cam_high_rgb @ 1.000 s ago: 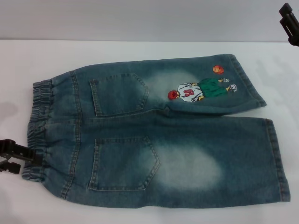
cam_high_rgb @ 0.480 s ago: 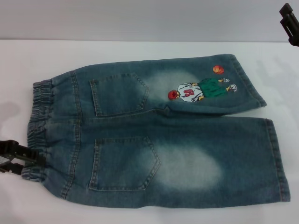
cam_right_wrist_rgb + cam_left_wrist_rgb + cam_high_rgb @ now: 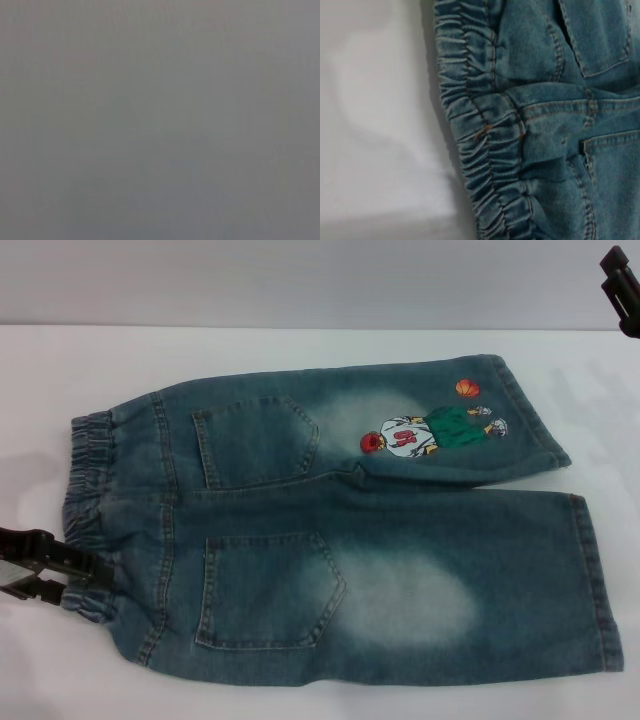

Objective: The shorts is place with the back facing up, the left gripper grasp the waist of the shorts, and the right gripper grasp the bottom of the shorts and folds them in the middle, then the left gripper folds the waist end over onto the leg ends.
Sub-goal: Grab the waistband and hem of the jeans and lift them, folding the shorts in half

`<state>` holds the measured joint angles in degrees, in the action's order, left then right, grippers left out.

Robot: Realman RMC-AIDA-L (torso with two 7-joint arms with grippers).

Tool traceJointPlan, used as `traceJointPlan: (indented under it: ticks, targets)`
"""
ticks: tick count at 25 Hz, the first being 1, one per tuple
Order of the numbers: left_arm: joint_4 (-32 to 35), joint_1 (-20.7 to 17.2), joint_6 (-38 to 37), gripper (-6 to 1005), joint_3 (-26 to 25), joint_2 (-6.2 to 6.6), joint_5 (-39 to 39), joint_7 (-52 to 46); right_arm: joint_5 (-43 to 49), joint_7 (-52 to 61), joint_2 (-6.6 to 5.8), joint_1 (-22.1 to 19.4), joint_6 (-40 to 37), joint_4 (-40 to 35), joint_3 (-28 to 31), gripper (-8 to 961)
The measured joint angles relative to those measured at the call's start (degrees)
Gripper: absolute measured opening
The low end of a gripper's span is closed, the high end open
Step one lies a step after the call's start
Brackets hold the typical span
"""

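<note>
Shorts [image 3: 340, 530] flat on counter [image 3: 300, 345], waistband [image 3: 85, 515] left, leg hems [image 3: 590, 580] right. Left pincer [image 3: 70, 575] at waistband's near-left edge. Right pincer [image 3: 622, 285] far right, well apart from shorts.

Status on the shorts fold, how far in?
Done: the shorts lie flat, back pockets up. In hand: the left gripper is at the near corner of the waist; a grip isn't clear. The right gripper sits far right, off the cloth. Left: hem grasp and both folds.

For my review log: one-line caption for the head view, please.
Denim shorts lie back-up on the white table; left gripper at the ruffled waist, right gripper raised far off.
</note>
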<state>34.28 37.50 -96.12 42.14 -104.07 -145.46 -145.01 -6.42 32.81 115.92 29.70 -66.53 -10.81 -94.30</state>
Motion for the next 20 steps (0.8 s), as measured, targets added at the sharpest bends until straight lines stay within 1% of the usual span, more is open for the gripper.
traceJointPlan:
  ticks: [8,16,20]
  targets:
    - [0.0,0.4,0.3,775,0.1,-0.06,-0.1,0.0,-0.1,-0.2,0.06,0.0,0.0,0.0,0.0,567]
    - [0.0,0.6,0.8,774,0.5,-0.91,-0.4,0.0,-0.1,-0.3,0.10,0.0,0.0,0.0,0.3,567]
    - [0.1,0.7,0.8,774,0.5,-1.01,-0.4,0.0,-0.1,-0.3,0.10,0.0,0.0,0.0,0.4,568]
